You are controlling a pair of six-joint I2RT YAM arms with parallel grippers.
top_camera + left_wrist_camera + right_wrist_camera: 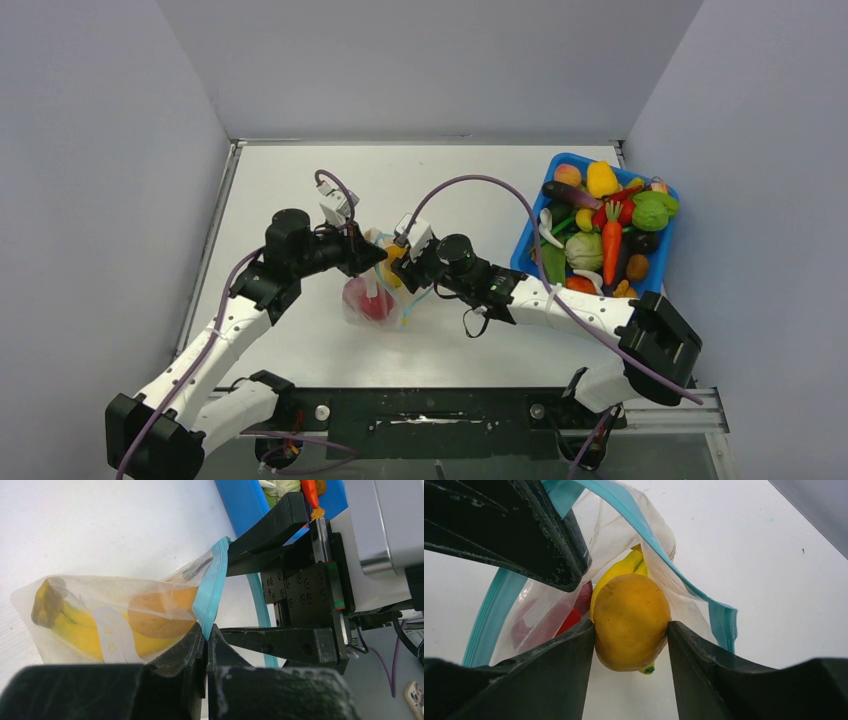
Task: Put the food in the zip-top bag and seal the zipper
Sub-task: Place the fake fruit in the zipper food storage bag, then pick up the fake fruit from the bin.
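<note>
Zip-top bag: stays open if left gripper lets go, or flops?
Likely floppy: the zip-top bag film crinkles and sags around the banana. Its zipper curves where the left gripper pinches it, so the mouth probably collapses once released. The yellow fruit in the right gripper should add sag.

- zip-top bag (100, 587): clear, crinkly plastic film
- zipper (212, 585): smooth teal plastic
- yellow fruit (631, 622): matt, pitted plastic
- right gripper (630, 630): scuffed matt black
- table (300, 180): smooth matt white
</note>
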